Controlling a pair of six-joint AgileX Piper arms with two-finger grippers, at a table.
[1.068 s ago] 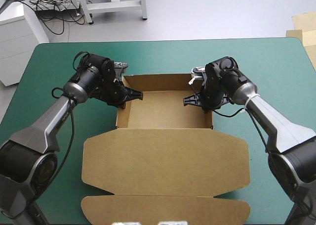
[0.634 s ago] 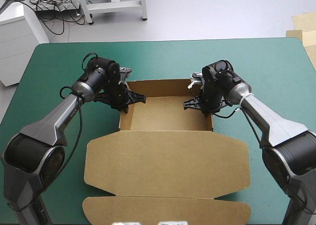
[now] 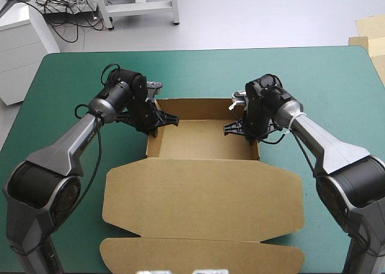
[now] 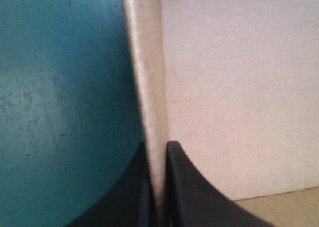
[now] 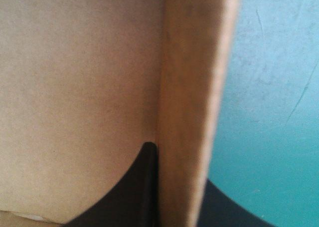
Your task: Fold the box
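L fingers (image 4: 194,192) & R fingers (image 5: 132,192) nearly closed, pinching matte brown box (image 3: 201,196) walls.

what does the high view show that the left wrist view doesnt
Only the high view: the whole box as an open tray, its lid flat toward the near edge, and the right end effector on the right wall. Only the left wrist view: the left wall's edge pinched between the black fingers, one inside, one outside. Both: the left end effector, brown board, the teal-green cover.
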